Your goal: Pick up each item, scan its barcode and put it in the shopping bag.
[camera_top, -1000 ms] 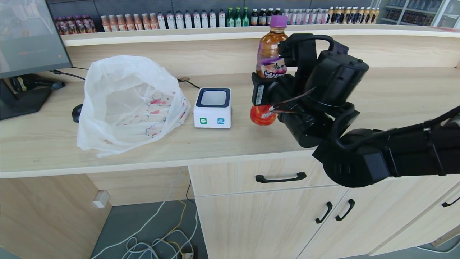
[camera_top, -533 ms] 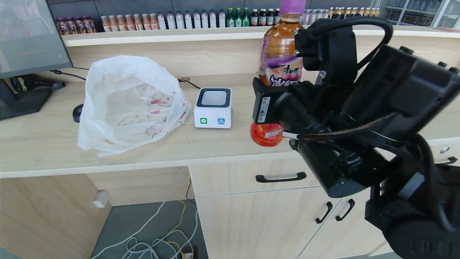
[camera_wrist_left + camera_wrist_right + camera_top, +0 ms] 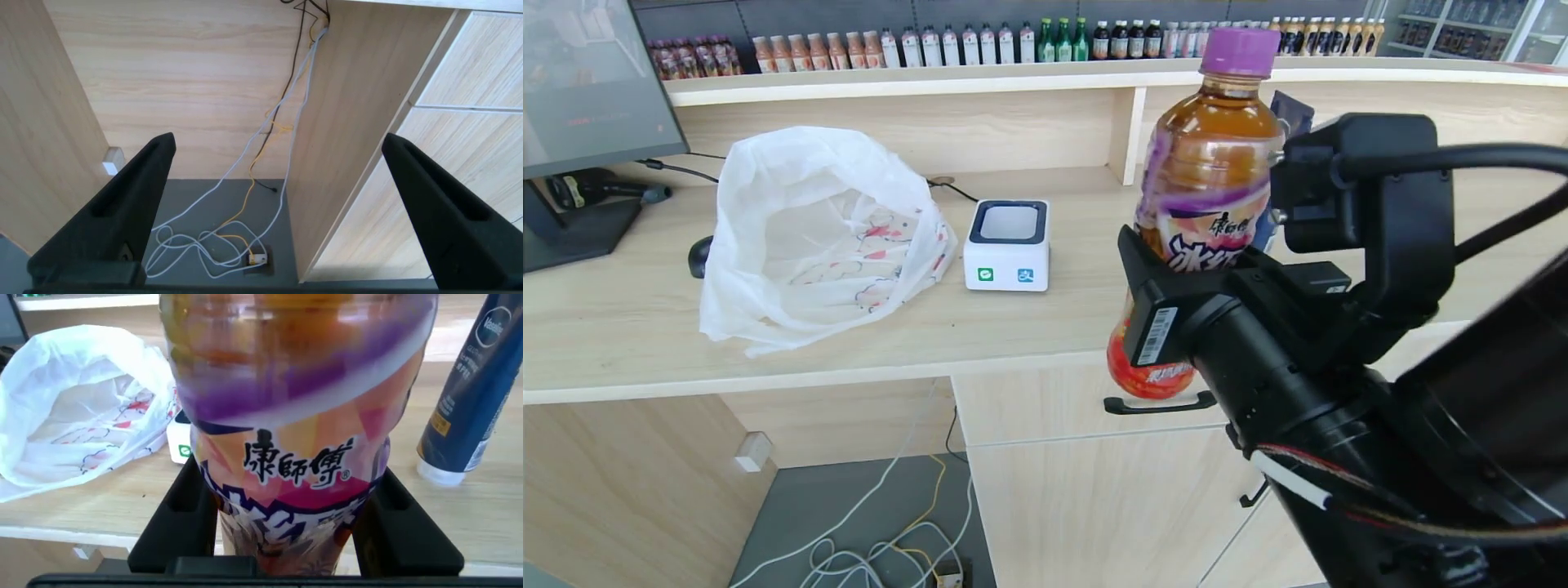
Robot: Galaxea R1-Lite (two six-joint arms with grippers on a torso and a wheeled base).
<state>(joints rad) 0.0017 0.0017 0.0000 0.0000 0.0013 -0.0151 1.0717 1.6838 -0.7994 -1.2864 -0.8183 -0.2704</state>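
Right pincer (image 3: 1194,287) high, clamped around upright bottle (image 3: 1213,155); left pincer (image 3: 278,220) low, fingers spread wide.

We see a pale wooden counter (image 3: 621,327) bearing an open white plastic bag (image 3: 817,237), a white scanner box (image 3: 1006,245) just beside it, a black mouse (image 3: 697,257) on the bag's other side, and an upright blue tube (image 3: 474,392).

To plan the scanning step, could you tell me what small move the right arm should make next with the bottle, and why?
Probably carry the bottle left, over the scanner. The right gripper holds it upright, off to the scanner's right, and the window faces up, so no barcode can be read yet.
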